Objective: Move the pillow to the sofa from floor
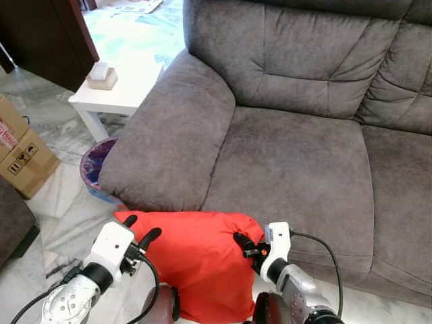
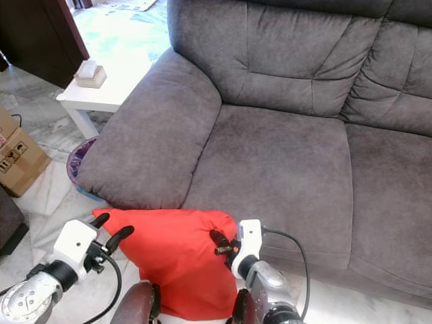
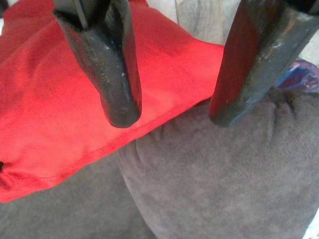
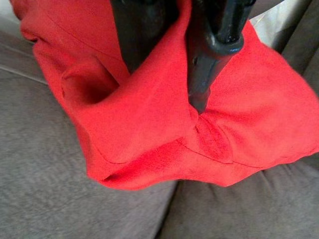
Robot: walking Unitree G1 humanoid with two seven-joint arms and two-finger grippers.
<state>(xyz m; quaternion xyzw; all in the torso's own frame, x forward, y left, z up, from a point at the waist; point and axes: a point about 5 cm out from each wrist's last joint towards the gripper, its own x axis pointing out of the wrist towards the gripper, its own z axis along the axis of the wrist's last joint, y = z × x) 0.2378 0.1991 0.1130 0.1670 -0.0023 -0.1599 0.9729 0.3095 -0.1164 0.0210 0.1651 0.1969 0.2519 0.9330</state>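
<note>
The lift-and-place step is judged to be in hand: the red pillow (image 1: 192, 260) is held up against the front edge of the grey sofa (image 1: 297, 155), its top about level with the seat cushion and its upper left corner tucked under the front of the armrest (image 1: 172, 142), but it does not yet rest on the seat. The right pincer (image 1: 244, 244) is closed on a bunched fold of the pillow's right upper corner, the fabric visibly gathered between its fingers (image 4: 207, 55) in the right wrist view. The left pincer (image 1: 140, 229) stands with fingers spread apart and nothing between them, just beside the pillow's upper left edge near the armrest; whether a fingertip touches the cloth cannot be told. The next move appears to call for raising the pillow clear of the seat edge and carrying it forward onto the cushion before releasing. With only one corner gripped, the pillow may sag or swing. The armrest overhang above the left corner is the likeliest snag. Off to the left stand a white worktop (image 1: 118, 91) bearing a small box (image 1: 102, 75), a lined bin (image 1: 98, 169) beside the armrest, and cardboard cartons (image 1: 20, 152) on the marble floor (image 1: 67, 216), all apart from the path.
</note>
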